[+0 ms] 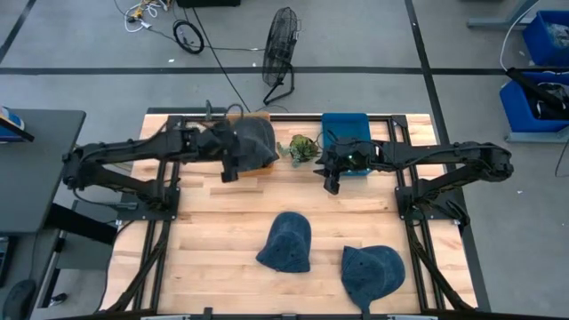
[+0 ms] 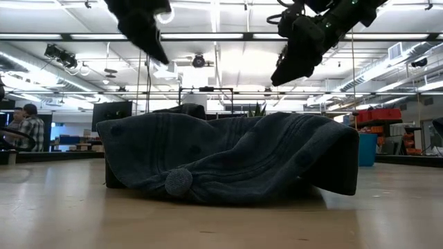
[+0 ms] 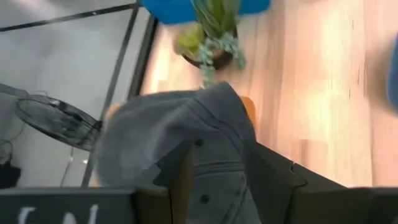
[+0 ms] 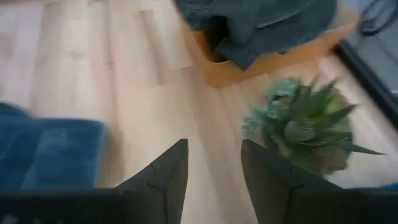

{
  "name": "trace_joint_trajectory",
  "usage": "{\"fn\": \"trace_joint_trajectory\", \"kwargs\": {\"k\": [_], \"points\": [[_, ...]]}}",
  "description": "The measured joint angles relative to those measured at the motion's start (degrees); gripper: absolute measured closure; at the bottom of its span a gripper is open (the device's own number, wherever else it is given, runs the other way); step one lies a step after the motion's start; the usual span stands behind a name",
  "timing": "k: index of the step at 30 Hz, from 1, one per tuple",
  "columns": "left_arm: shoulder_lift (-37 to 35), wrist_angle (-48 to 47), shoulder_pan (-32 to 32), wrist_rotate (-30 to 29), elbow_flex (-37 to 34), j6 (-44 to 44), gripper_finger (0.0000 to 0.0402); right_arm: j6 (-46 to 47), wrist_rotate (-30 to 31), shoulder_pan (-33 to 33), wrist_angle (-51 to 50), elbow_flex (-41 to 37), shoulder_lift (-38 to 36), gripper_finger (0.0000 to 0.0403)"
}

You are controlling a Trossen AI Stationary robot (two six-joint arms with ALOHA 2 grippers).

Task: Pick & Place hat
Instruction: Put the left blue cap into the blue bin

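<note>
A grey hat (image 1: 253,142) lies draped over an orange box (image 1: 266,169) at the table's far side. My left gripper (image 1: 229,169) hovers at the box's left side. In the left wrist view its fingers (image 3: 217,186) stand apart, with the grey hat's cloth (image 3: 217,174) below them. Two blue hats (image 1: 286,242) (image 1: 373,271) lie flat on the table nearer the front edge; one fills the low view (image 2: 228,162). My right gripper (image 1: 333,182) is open (image 4: 214,180) above bare wood, between a potted plant (image 4: 311,124) and a blue box (image 1: 345,133). My left gripper comes at the grey hat from the table's left, both fingers over the cloth (image 3: 217,162) that rests on the box. Whether the fingers touch the cloth cannot be told.
The small potted plant (image 1: 302,148) stands between the orange box and the blue box at the far edge. Bare wooden table (image 1: 222,222) lies to the left of the blue hats. A fan (image 1: 280,53) and cables lie on the floor beyond the table.
</note>
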Motion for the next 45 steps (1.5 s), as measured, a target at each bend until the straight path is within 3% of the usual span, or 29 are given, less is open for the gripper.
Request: {"fn": "trace_joint_trajectory", "kwargs": {"k": [5, 8, 12, 15, 19, 26, 45], "points": [[0.0, 12.1, -0.1, 0.1, -9.5, 0.7, 0.0259, -0.4, -11.6, 3.2, 4.2, 0.0, 0.0, 0.0248], [0.0, 16.3, -0.1, 0.1, -12.9, 0.6, 0.0259, 0.5, -15.1, 7.2, 11.2, 0.0, 0.8, 0.0248], [0.0, 17.7, -0.1, 0.1, -14.1, -0.2, 0.0259, 0.2, -15.1, 12.7, 18.6, 0.0, 4.2, 0.0248], [0.0, 18.1, -0.1, 0.3, -14.1, -1.2, 0.0259, 1.3, -11.4, 16.0, 22.7, 0.0, 8.7, 0.0248], [0.0, 18.2, -0.2, 0.3, -14.1, -2.9, 0.0259, 6.3, -8.5, 18.9, 25.8, 0.0, 17.0, 0.0248], [0.0, 18.3, -0.3, 0.3, -14.1, -7.5, 0.0259, 10.3, -8.9, 23.8, 27.8, 2.9, 28.8, 0.0248], [0.0, 18.5, -0.7, 0.4, -14.1, -7.1, 0.0259, 5.1, -8.1, 22.3, 19.1, 5.0, 29.9, 0.0248]]}}
